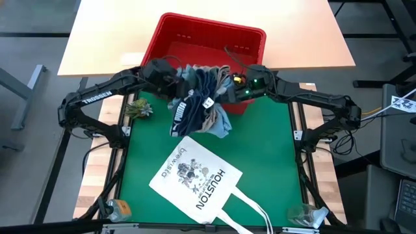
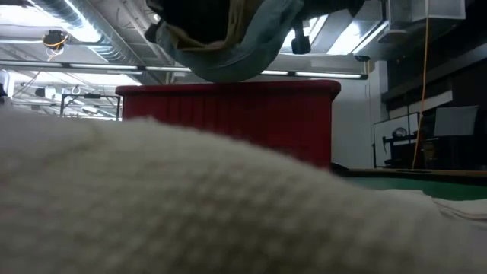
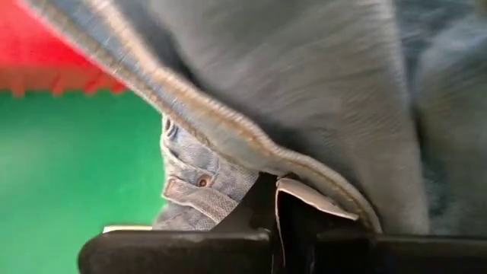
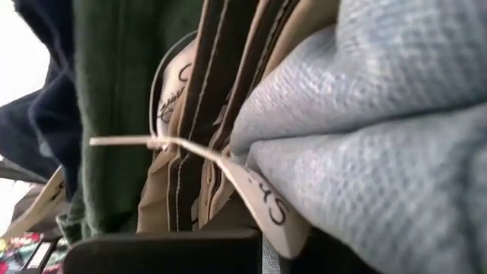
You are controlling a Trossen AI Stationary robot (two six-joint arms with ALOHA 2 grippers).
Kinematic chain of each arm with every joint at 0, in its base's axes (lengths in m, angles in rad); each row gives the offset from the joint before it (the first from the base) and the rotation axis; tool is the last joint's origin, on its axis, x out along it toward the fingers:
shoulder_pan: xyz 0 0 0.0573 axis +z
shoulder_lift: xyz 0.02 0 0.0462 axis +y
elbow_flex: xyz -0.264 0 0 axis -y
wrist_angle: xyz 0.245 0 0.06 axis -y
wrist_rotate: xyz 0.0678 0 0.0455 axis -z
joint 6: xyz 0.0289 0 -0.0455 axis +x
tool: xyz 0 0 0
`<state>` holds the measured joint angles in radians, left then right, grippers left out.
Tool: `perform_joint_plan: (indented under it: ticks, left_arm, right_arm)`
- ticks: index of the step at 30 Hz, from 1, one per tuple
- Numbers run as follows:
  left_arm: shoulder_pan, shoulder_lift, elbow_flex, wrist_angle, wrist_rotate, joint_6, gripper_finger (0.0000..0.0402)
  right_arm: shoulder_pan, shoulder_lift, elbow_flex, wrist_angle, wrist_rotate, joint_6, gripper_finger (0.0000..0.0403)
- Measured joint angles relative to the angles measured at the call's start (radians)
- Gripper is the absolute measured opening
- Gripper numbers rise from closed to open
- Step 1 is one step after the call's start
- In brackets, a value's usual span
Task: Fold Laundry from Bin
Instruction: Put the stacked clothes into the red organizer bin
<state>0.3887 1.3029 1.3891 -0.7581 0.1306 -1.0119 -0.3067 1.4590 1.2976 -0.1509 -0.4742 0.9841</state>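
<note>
The laundry (image 1: 198, 97) is a bunched bundle of light blue denim, navy cloth with white lettering, olive and beige cloth. It hangs between my two grippers, over the near rim of the red bin (image 1: 208, 39) and the green mat (image 1: 266, 149). My left gripper (image 1: 174, 75) is shut on the bundle's left side and my right gripper (image 1: 229, 88) on its right side. In the low view the bundle (image 2: 228, 46) hangs above the bin (image 2: 228, 114). My left gripper holds light blue denim, and a stitched seam (image 3: 228, 141) runs just above its fingers (image 3: 262, 209). The fingers come from the table's left, slanting down. How many layers they hold is hidden by the cloth. The bundle hangs clear of the mat. My right gripper holds the bundle's right side from the table's right, nearly level. Light blue denim (image 4: 365, 129) and beige cloth with a paper tag (image 4: 259, 198) drape over its fingers, hiding the place of contact. The cloth hangs below, clear of the mat.
A white tote bag printed "HOUSTON" (image 1: 198, 179) lies flat on the near half of the mat, and it fills the foreground of the low view (image 2: 152, 198). A small green tuft (image 1: 138, 108) sits at the mat's left edge. A wooden tabletop (image 1: 117, 32) lies behind the bin.
</note>
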Motion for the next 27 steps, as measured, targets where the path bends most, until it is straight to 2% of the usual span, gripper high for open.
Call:
perform_joint_plan:
  ticks: [10,15,27]
  left_arm:
    - [0.096,0.041,0.002,0.100,0.035,0.001,0.0000]
    - [0.131,0.081,0.002,0.103,0.069,0.001,0.0000]
    - [0.256,0.086,0.004,0.214,0.123,-0.004,0.0000]
  right_arm:
    - [-0.067,0.022,-0.001,0.017,0.005,0.006,0.0005]
    - [-0.088,0.062,-0.002,0.045,-0.025,0.017,0.0005]
    - [-0.194,0.066,-0.002,0.148,-0.057,0.042,0.0005]
